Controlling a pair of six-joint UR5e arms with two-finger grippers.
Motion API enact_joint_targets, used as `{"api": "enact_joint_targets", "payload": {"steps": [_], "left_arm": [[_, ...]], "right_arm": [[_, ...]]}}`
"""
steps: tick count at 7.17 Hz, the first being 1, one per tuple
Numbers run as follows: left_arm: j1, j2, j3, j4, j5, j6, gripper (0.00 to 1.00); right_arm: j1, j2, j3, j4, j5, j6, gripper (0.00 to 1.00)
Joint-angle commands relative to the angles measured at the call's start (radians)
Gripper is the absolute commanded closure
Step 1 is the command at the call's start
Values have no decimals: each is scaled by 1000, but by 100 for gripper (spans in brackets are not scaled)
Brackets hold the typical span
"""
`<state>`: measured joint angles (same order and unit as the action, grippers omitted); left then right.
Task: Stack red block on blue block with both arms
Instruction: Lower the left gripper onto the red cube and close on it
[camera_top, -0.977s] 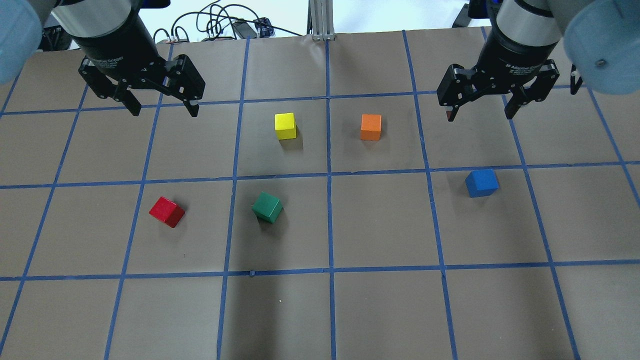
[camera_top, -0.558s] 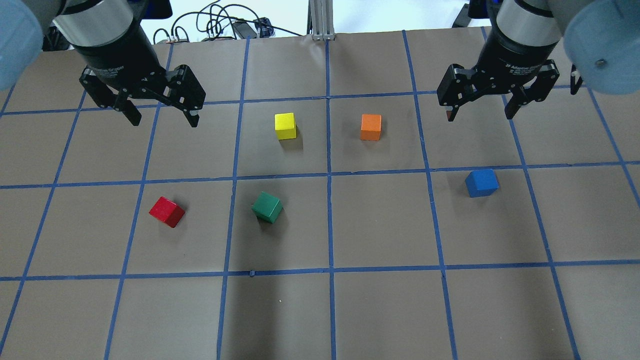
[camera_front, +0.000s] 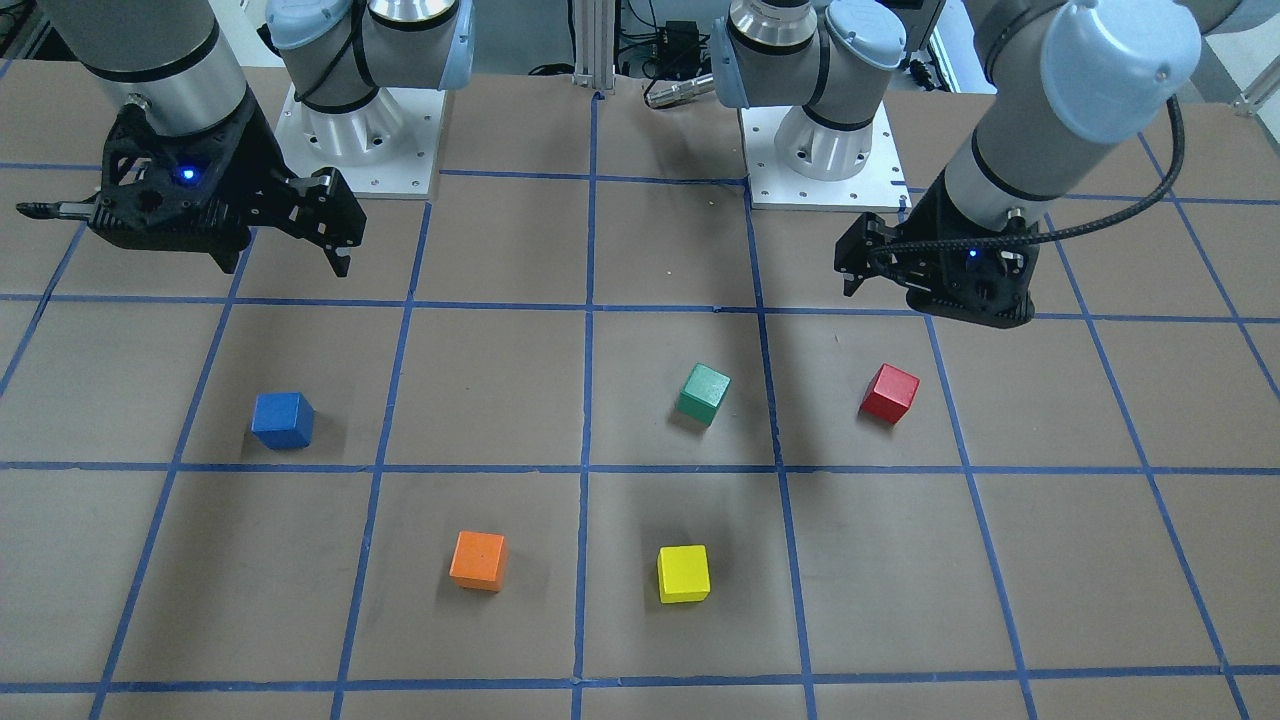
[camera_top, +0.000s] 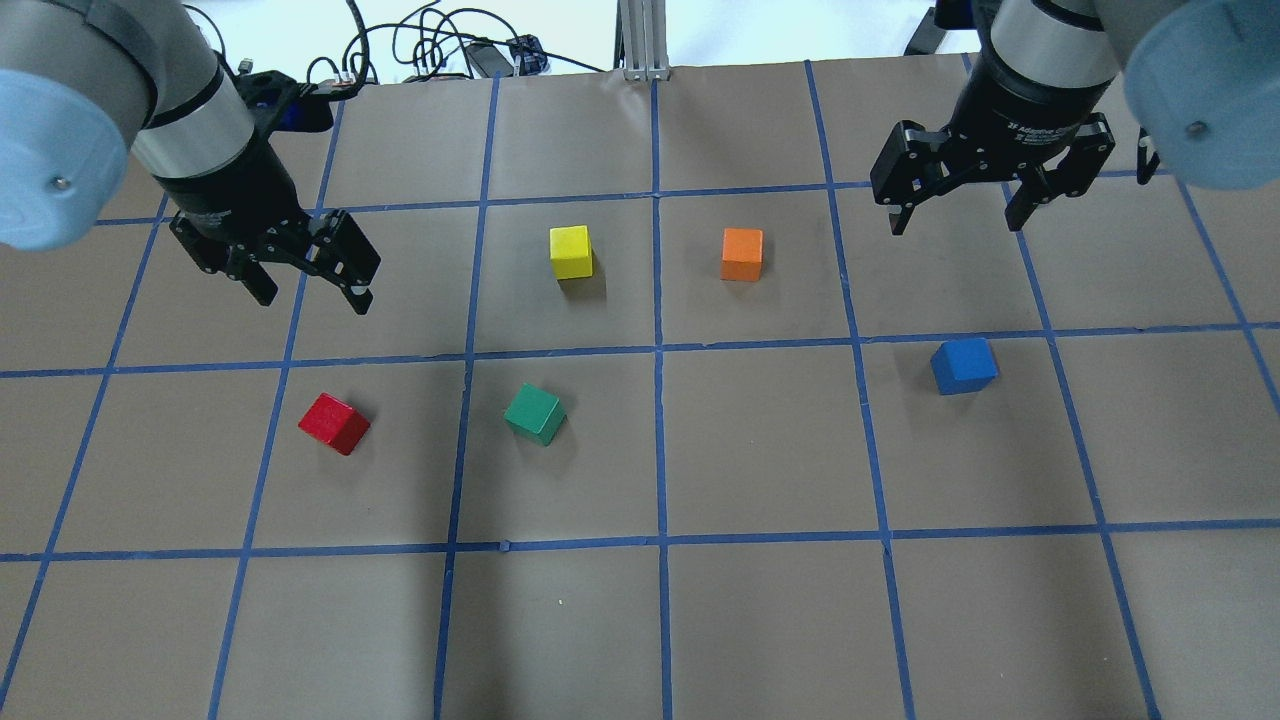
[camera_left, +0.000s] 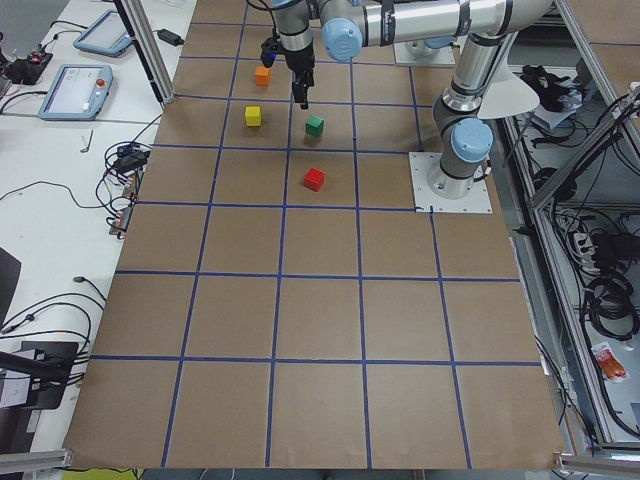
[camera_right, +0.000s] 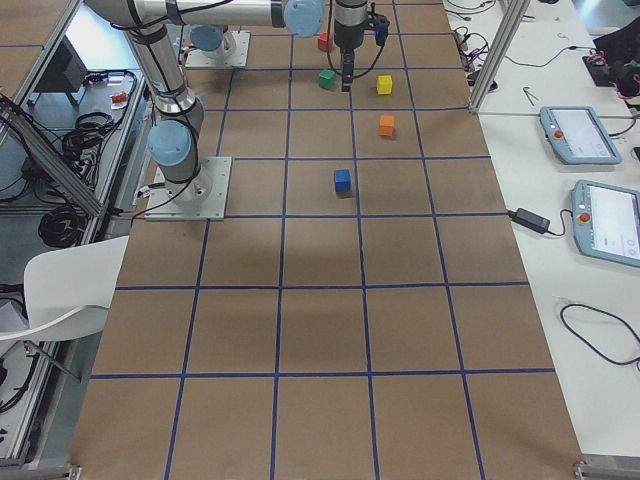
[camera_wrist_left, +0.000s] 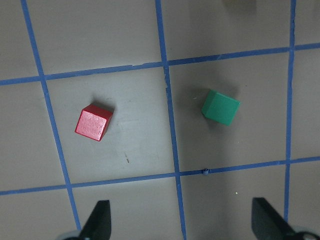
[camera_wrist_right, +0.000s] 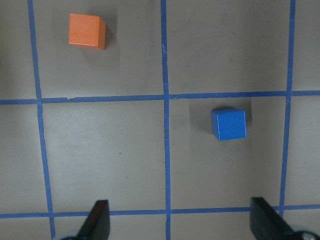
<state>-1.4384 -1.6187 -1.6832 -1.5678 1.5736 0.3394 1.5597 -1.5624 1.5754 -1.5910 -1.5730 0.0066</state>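
The red block (camera_top: 334, 423) lies on the brown table, left of centre; it also shows in the left wrist view (camera_wrist_left: 93, 122) and the front view (camera_front: 889, 392). The blue block (camera_top: 964, 365) lies on the right, also in the right wrist view (camera_wrist_right: 228, 123) and the front view (camera_front: 282, 420). My left gripper (camera_top: 312, 297) is open and empty, above the table and behind the red block. My right gripper (camera_top: 957, 224) is open and empty, high and behind the blue block.
A green cube (camera_top: 535, 414) lies right of the red block. A yellow cube (camera_top: 571, 252) and an orange cube (camera_top: 741, 254) lie farther back near the middle. Blue tape lines grid the table. Cables lie past the far edge (camera_top: 440, 50).
My left gripper has moved forward and down toward the red block, still open. My right gripper has not moved. The blocks have not moved.
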Motion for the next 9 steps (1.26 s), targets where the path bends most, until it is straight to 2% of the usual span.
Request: {"api": "enact_joint_targets", "payload": {"steps": [1,2,3,4,5,9], "left_arm": [[100,8,-163,118,6,207,0],[157,25,-265,205,6,283,0],[186,26,-377,353,6,349,0],[209,-16,-450,512,6,369,0],[210,-24,-490,553,6,371,0],[205,-110,-495,692,11,372,0]], "right_arm": [[0,1,0,-1,-4,-7,0],[0,1,0,-3,1,-7,0],[-1,1,2,3,-10,-8,0],[0,1,0,0,-5,-7,0],[0,1,-2,-1,-1,-7,0],[-1,1,0,0,2,-7,0]]}}
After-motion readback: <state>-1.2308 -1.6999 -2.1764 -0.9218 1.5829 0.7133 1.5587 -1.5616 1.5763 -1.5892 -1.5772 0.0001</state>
